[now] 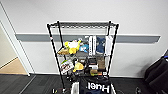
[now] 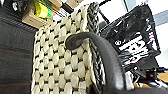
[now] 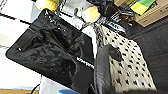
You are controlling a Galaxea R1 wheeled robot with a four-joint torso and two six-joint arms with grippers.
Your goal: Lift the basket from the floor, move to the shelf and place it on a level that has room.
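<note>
cream basket (image 1: 75,88) with a black huel pouch (image 1: 97,86) sits low before the black wire rack (image 1: 82,47) on grey carpet (image 1: 37,85), each wrist view showing a dark finger (image 2: 105,50) against its weave, grip unclear.

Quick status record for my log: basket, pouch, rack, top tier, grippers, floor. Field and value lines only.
basket: cream woven, dark rim, low in the head view, directly in front of the rack
pouch: black, white Huel lettering, standing in the basket
shelf: black wire rack against the white wall
top tier: bare wire grid
middle tiers: crowded with soft toys, books and boxes
left gripper: a dark finger lies against the basket's woven side
right gripper: a dark finger lies against the opposite woven side
floor: dark grey carpet
</note>
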